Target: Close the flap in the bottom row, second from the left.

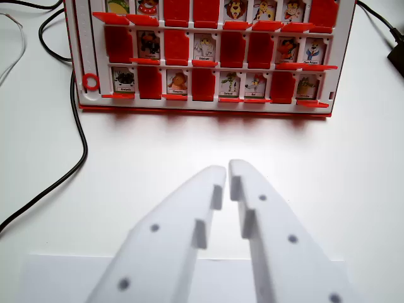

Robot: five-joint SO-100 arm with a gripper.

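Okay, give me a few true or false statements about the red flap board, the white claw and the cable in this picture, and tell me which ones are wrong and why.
1. The claw is touching the game board. False: bare white table lies between its tips and the board.
2. The claw's jaws stand nearly together, holding nothing. True.
3. A black cable runs along the table at the wrist view's left of the board. True.
4. Every flap in the bottom row shows a picture. False: several cells, such as the second from the left, show plain red.
5. A red ring sits on the board's left edge. True.
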